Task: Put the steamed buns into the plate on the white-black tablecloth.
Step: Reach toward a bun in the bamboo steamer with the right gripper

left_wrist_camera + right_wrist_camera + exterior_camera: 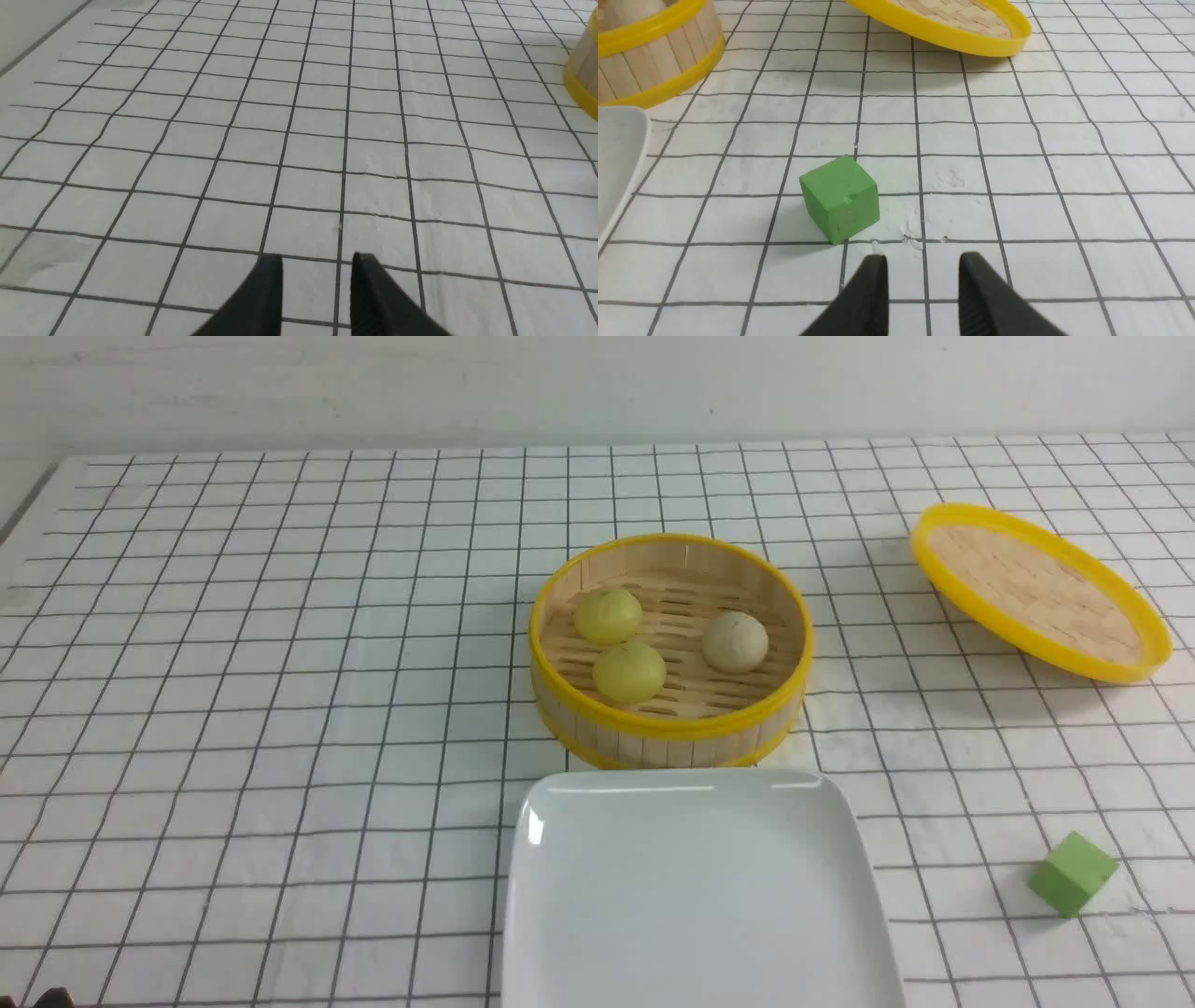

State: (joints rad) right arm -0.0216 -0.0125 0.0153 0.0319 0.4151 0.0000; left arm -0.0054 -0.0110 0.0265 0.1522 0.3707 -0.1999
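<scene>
Three steamed buns sit in a round yellow-rimmed bamboo steamer [560,616]: two pale yellow-green ones [609,615] [630,671] and a beige-grey one [735,640]. Just in front of the steamer, the white plate [695,896] lies with nothing in it on the white-black tablecloth [280,709]. Only a dark tip of my left arm shows in the front view, at the bottom left corner. My left gripper [316,261] is open over bare cloth, holding nothing. My right gripper [923,261] is open too, with nothing in it, just short of a green cube [840,198].
The steamer's yellow-rimmed lid [1038,590] lies tilted at the back right. The green cube [1072,874] sits right of the plate. The steamer's edge [584,70] shows in the left wrist view; the plate's rim [626,154] and steamer wall [654,56] show in the right wrist view.
</scene>
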